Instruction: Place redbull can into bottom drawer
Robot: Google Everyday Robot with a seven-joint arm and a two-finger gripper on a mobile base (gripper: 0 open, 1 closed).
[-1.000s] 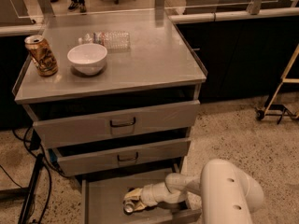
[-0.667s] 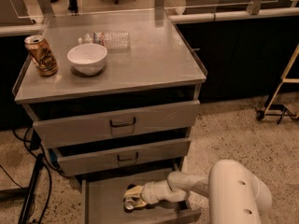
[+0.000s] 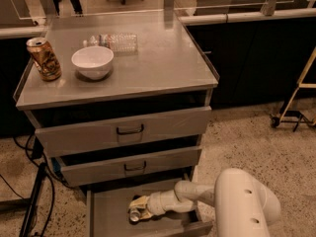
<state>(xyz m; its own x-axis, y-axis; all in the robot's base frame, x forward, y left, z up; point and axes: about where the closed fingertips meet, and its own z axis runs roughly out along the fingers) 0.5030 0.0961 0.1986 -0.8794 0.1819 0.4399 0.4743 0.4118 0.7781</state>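
Note:
The bottom drawer (image 3: 109,217) is pulled open at the foot of the grey steel cabinet. The redbull can (image 3: 134,215) lies tilted low inside it, its shiny silver top facing the front left. My gripper (image 3: 139,206) reaches into the drawer from the right on a white arm. Its pale fingers (image 3: 140,201) are closed around the can's body, just above the drawer floor. Most of the can's side is hidden by the fingers.
On the cabinet top stand a gold-brown can (image 3: 44,58), a white bowl (image 3: 92,61) and a clear plastic bottle (image 3: 116,42) lying down. The two upper drawers (image 3: 129,130) are partly open above my arm. Cables (image 3: 27,201) run at left, a metal stand (image 3: 296,107) at right.
The gripper and the can have shifted slightly left and higher inside the bottom drawer. The grip on the can looks unchanged.

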